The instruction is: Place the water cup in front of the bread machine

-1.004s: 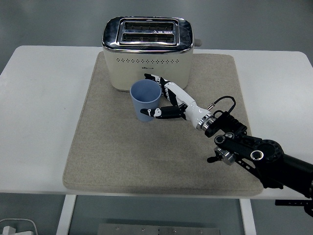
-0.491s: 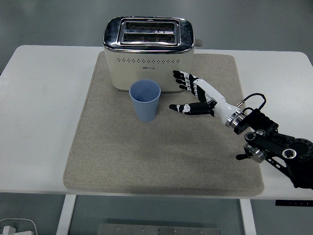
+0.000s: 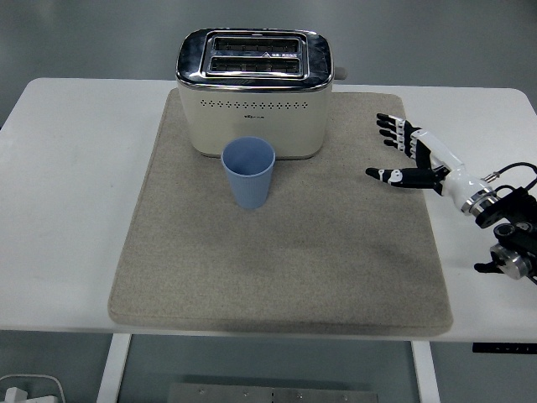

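A light blue water cup [image 3: 248,171] stands upright on the beige mat [image 3: 277,252], right in front of the cream and chrome bread machine [image 3: 252,91]. My right hand [image 3: 401,154] is open, fingers spread, empty, above the mat's right edge and well to the right of the cup. The left arm is out of view.
The white table [image 3: 67,193] extends bare to the left and right of the mat. The right forearm and wrist [image 3: 495,218] lie over the table's right side.
My right hand let go of the cup and drew back to the right, from beside the cup to the mat's right edge. The cup stays upright in front of the bread machine.
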### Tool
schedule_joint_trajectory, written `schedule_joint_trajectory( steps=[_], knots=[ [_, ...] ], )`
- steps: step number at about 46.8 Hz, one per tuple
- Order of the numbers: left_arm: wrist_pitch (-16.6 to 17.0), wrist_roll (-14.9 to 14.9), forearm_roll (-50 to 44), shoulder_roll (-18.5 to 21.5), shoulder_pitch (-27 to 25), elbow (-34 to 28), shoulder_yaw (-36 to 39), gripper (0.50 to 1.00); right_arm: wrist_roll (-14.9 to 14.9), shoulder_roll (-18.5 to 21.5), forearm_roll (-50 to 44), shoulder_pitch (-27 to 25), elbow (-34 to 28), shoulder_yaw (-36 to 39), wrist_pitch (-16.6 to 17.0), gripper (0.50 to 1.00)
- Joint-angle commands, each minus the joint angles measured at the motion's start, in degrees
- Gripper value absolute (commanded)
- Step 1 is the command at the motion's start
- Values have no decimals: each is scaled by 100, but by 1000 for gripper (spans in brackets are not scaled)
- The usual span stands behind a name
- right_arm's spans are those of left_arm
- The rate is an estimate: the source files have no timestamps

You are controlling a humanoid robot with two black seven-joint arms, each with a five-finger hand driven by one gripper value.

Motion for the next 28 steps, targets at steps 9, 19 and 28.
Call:
schedule_joint_trajectory(
  steps=[9,19,28],
  knots=[
    [0,0,0,0,-1,-1,-1,999,-158,59,852,171,-488,451,-8,946],
    [0,0,0,0,-1,-1,-1,999,-712,367,1388,435,-990,460,1,946],
    [0,0,0,0,-1,-1,-1,999,-870,560,1468,567,-1034,477,-34,946]
  ],
)
